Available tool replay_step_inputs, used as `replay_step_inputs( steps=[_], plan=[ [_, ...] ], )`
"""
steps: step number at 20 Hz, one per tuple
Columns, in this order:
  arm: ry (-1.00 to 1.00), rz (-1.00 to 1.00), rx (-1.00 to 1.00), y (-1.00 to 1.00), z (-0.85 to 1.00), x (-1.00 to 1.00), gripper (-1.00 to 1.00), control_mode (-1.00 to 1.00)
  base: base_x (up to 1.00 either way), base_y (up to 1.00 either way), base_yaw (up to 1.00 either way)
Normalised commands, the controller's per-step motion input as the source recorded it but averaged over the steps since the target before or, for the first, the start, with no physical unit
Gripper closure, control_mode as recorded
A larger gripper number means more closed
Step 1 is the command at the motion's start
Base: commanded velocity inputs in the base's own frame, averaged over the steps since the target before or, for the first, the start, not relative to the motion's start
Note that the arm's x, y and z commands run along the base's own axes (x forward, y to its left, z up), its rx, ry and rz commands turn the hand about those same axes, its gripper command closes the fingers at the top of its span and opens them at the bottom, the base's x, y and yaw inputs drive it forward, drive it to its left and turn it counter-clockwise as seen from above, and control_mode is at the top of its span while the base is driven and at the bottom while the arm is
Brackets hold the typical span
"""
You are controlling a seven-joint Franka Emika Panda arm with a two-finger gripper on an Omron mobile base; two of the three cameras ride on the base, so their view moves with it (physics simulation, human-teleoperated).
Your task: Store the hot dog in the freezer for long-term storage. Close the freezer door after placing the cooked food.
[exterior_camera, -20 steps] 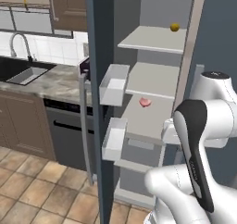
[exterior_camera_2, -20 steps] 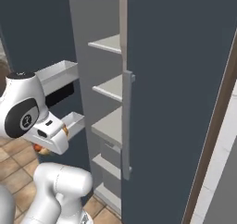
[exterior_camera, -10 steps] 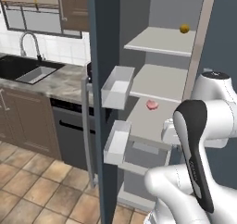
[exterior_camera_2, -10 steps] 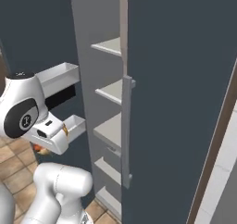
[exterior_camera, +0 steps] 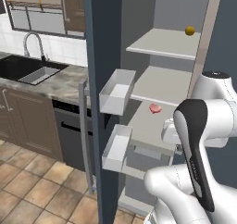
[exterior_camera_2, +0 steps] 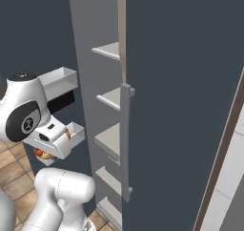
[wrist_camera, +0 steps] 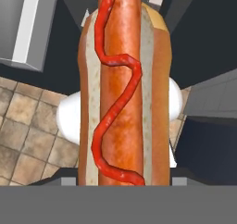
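**Hand view: hot dog held close in front of the open freezer**

Hand view shows us the red-orange sausage in its tan bun, the hot dog (wrist_camera: 122, 89), standing lengthwise up the middle with a wavy red sauce line along it. Our tool pinches it at its lower end; the fingertips show on both sides of the bun. Brown floor tiles (wrist_camera: 23, 126) lie beneath it.

From the right base view we see the tool (exterior_camera_2: 45, 151) low beside the arm, with a bit of orange peeking under the white hand, in front of the tall dark slate-blue freezer (exterior_camera_2: 181, 82). A long grey vertical bar handle (exterior_camera_2: 125, 139) runs down that closed panel.

From the left base view we see the slate-blue freezer door (exterior_camera: 104, 79) swung open, edge-on to us, with white bins (exterior_camera: 118, 91) on its inner face. Pale grey shelves (exterior_camera: 169, 42) sit inside. A flat pink meat piece (exterior_camera: 155, 108) lies on a middle shelf, and a small round yellow-orange fruit (exterior_camera: 190, 30) rests on the top one. To the left, a speckled stone tabletop (exterior_camera: 60, 82) carries a dark sink (exterior_camera: 23, 69) with a curved faucet (exterior_camera: 32, 45).
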Motion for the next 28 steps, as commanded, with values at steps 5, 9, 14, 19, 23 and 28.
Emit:
replay_step_inputs(
  steps=[5,9,14,19,23,28],
  plan=[
    [0.00,0.00,0.00,0.00,0.00,0.00,1.00,1.00,0.32,-0.01,0.00],
    [0.00,0.00,0.00,0.00,0.00,0.00,1.00,1.00,0.41,-0.04,0.00],
    [0.00,0.00,0.00,0.00,0.00,0.00,1.00,1.00,0.32,0.00,0.00],
    [0.00,0.00,0.00,0.00,0.00,0.00,1.00,1.00,0.21,0.00,0.00],
    [0.00,0.00,0.00,0.00,0.00,0.00,1.00,1.00,0.32,0.00,0.00],
    [0.00,0.00,0.00,0.00,0.00,0.00,1.00,1.00,0.32,0.00,0.00]
  ],
)
